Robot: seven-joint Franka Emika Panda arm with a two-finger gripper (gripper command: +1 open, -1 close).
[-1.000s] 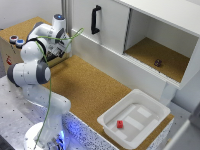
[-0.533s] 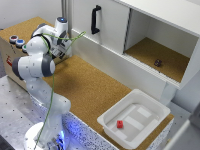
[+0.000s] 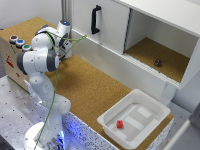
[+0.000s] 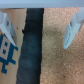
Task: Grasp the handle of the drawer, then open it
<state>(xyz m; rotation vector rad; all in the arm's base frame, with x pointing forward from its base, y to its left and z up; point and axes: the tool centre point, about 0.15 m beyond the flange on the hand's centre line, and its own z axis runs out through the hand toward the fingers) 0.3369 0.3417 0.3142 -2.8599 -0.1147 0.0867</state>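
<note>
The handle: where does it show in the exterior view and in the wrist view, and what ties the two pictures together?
Exterior view: the handle stands upright on the white drawer, near the top, beyond the arm.
Wrist view: not in it; only the open end effector over cork.
Shared landmark: the cork surface.

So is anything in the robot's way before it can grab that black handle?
Nothing visible is. The gripper hangs over the cork surface, and only open air separates it from the handle on the white drawer front.
</note>
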